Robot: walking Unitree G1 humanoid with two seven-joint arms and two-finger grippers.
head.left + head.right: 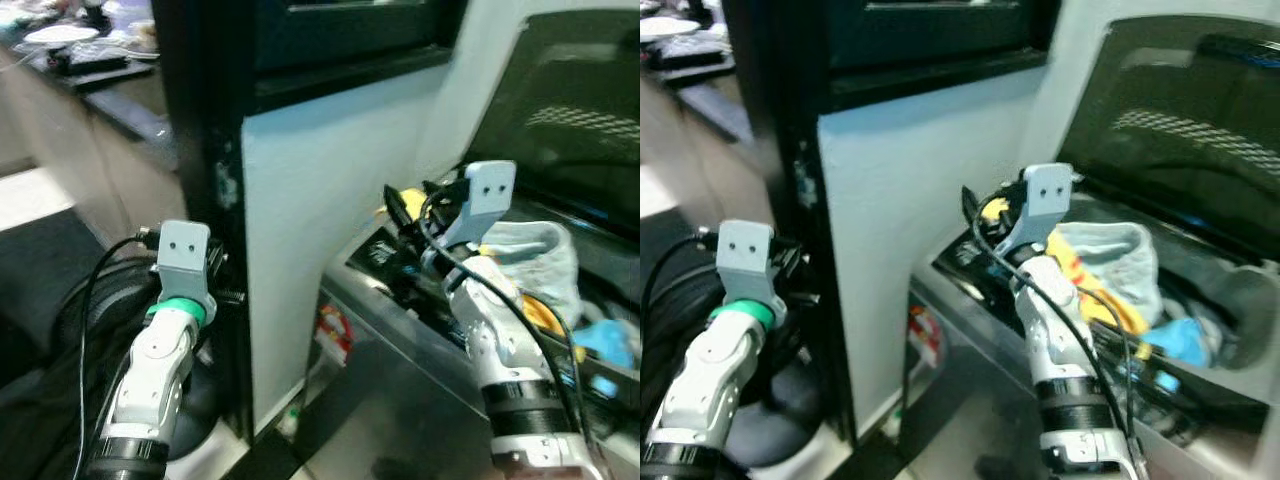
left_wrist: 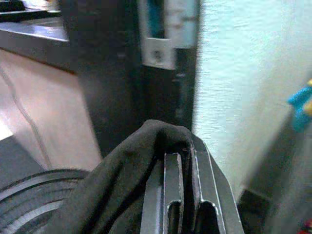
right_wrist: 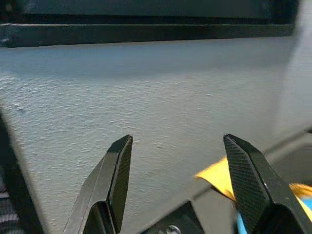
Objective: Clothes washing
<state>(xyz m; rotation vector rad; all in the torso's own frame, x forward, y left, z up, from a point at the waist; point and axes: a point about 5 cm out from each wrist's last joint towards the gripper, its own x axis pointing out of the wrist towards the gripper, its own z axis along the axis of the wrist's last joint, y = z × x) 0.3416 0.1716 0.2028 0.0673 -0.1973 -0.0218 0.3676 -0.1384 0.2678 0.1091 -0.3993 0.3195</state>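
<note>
A top-loading washing machine [image 1: 970,290] stands at my right with its dark lid [image 1: 1180,110] raised. In the tub lie a pale blue garment [image 1: 1120,255], a yellow cloth [image 1: 1105,300] and a bright blue piece [image 1: 1180,340]. My right gripper [image 3: 178,141] hovers open and holds nothing at the tub's near left rim, facing the white wall. My left gripper [image 2: 184,158] is low at my left, shut on a black garment [image 2: 131,170] that drapes over its fingers. More dark fabric [image 1: 40,350] is heaped below that arm.
A white wall panel [image 1: 320,200] rises between the two arms, with a black post [image 1: 200,130] along its left edge. A counter [image 1: 80,60] with dishes runs off at the far left. A ribbed black basket rim [image 2: 29,195] lies under the left gripper.
</note>
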